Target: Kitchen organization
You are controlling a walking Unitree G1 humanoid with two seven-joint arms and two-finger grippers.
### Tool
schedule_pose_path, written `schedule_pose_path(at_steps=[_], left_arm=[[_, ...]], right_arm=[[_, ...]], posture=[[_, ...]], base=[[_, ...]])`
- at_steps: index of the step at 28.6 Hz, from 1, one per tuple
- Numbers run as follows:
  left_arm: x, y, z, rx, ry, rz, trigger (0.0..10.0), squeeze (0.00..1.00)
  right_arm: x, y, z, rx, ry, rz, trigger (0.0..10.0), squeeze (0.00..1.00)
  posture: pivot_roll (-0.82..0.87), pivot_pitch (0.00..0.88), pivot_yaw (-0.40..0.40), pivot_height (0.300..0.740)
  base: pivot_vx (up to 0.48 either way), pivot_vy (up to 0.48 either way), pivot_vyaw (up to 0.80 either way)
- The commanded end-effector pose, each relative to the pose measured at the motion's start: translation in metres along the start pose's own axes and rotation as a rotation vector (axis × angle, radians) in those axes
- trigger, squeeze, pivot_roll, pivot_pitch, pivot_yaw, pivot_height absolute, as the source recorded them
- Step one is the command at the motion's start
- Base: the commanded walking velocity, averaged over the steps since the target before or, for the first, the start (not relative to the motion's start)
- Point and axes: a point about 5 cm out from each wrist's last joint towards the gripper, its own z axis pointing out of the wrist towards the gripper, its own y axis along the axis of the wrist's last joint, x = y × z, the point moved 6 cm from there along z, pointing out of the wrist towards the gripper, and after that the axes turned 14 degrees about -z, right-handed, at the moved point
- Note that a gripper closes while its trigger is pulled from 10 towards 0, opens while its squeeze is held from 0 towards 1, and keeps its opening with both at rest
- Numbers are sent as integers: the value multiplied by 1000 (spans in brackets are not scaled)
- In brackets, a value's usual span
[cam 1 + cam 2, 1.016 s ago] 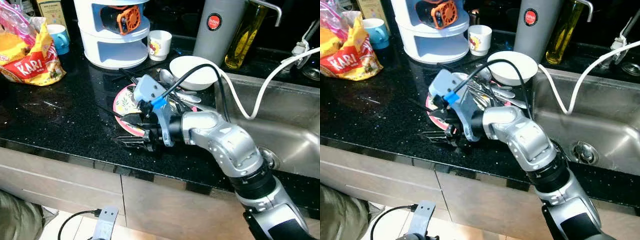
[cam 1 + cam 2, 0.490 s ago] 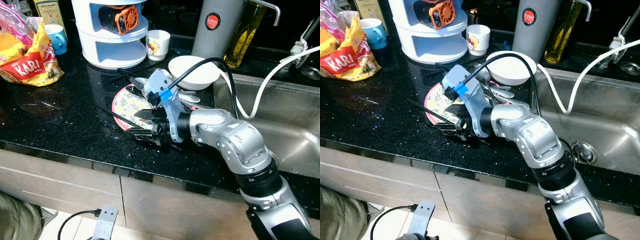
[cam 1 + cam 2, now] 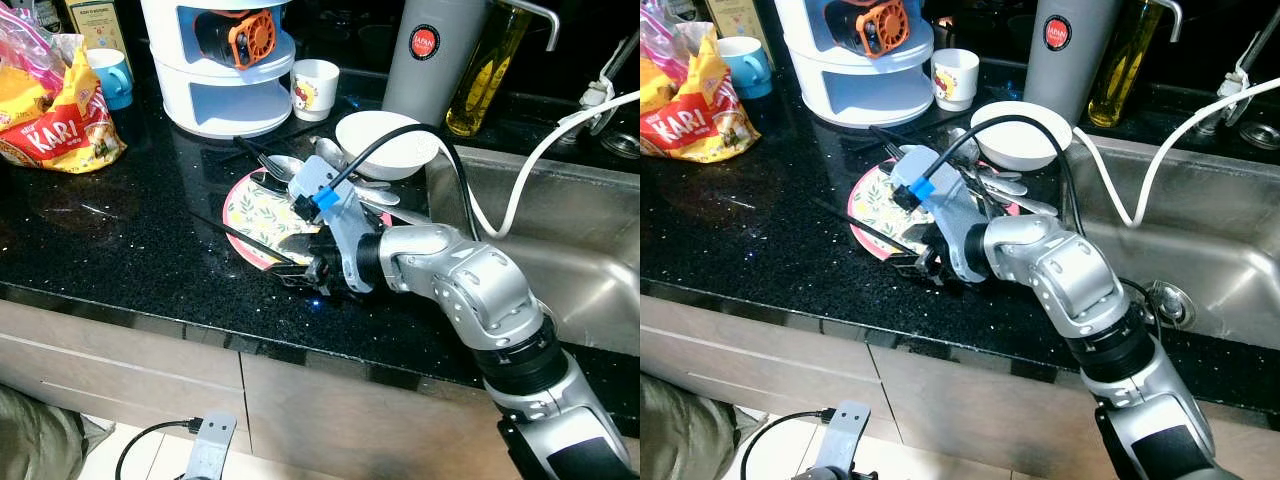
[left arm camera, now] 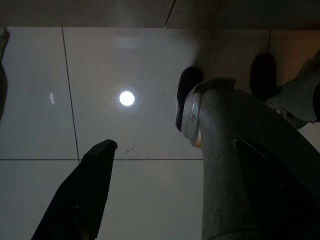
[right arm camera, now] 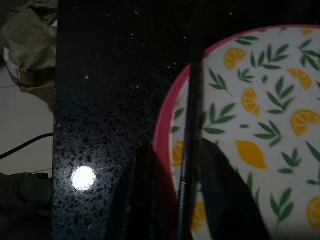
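Right gripper (image 3: 300,270): low at the near rim of the plate, fingers close together with a thin dark stick between them; whether they actually pinch it cannot be told.
Change: over the last second the gripper has shifted only slightly at the plate's near rim.
Dark stick (image 5: 188,145): a slender utensil, perhaps a chopstick, lying across the plate's pink rim and out over the counter.
Plate (image 3: 250,210): pink-rimmed, lemon-patterned, flat on the black counter (image 3: 120,240), cutlery (image 3: 990,185) heaped on its far side.
White bowl (image 3: 385,145): just beyond the plate, beside the sink (image 3: 560,240).
Left gripper (image 4: 95,195): hangs idle over floor tiles, fingers spread.
Meaning: likely the stick is being gathered for sorting; grip unconfirmed.
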Motion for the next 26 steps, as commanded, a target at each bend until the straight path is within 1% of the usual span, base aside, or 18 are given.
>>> schedule_pose_path(at_steps=[1, 10, 12, 13, 14, 15, 16, 17, 18, 19, 20, 21, 22, 24, 26], left_arm=[[1, -28, 0, 91, 4, 1, 10000, 0], [1, -28, 0, 91, 4, 5, 10000, 0], [0, -28, 0, 91, 4, 8, 10000, 0], [0, -28, 0, 91, 4, 8, 10000, 0], [0, -28, 0, 91, 4, 8, 10000, 0], [0, -28, 0, 91, 4, 8, 10000, 0], [0, -28, 0, 91, 4, 8, 10000, 0], [0, -28, 0, 92, 4, 10, 10000, 0], [0, -28, 0, 92, 4, 10, 10000, 0], [0, -28, 0, 92, 4, 10, 10000, 0], [0, -28, 0, 92, 3, 12, 10000, 0], [0, -28, 0, 91, 2, 12, 10000, 0], [-1, -28, 0, 91, 2, 13, 10000, 0], [-1, -28, 0, 90, 1, 15, 10000, 0], [-1, -27, 0, 89, 1, 17, 10000, 0]], right_arm=[[-3, -11, -1, 47, -15, 26, 0, 0], [-6, -9, -2, 38, -30, 37, 0, 0], [-6, -3, -4, 2, -23, 48, 0, 0], [-6, -3, -4, 2, -23, 48, 0, 0], [-5, 1, -5, -26, -14, 50, 0, 0], [-5, 1, -5, -26, -14, 50, 0, 0], [-4, 6, -6, -54, -5, 53, 0, 0], [3, 37, -16, -244, 63, 90, 0, 0], [3, 37, -16, -244, 63, 90, 0, 0], [4, 50, -21, -328, 80, 88, 0, 0], [5, 74, -34, -497, 112, 112, 0, 0], [3, 84, -42, -579, 114, 130, 0, 0], [1, 90, -46, -628, 113, 143, 0, 0], [-8, 100, -56, -736, 94, 195, 0, 0], [-17, 105, -62, -796, 62, 245, 0, 0]], posture=[[17, 81, -55, 740], [14, 79, -56, 740], [19, 71, -59, 740], [19, 71, -59, 740], [19, 71, -59, 740], [19, 71, -59, 740], [19, 71, -59, 740], [21, 65, -59, 740], [21, 65, -59, 740], [20, 63, -60, 740], [21, 58, -60, 740], [21, 58, -60, 740], [21, 58, -60, 740], [22, 50, -57, 740], [21, 47, -54, 740]], base=[[0, 0, 0], [0, 0, 0], [0, 0, 0], [0, 0, 0], [0, 0, 0], [0, 0, 0], [0, 0, 0], [0, 0, 0], [0, 0, 0], [0, 0, 0], [0, 0, 0], [0, 0, 0], [0, 0, 0], [0, 0, 0], [0, 0, 0]])
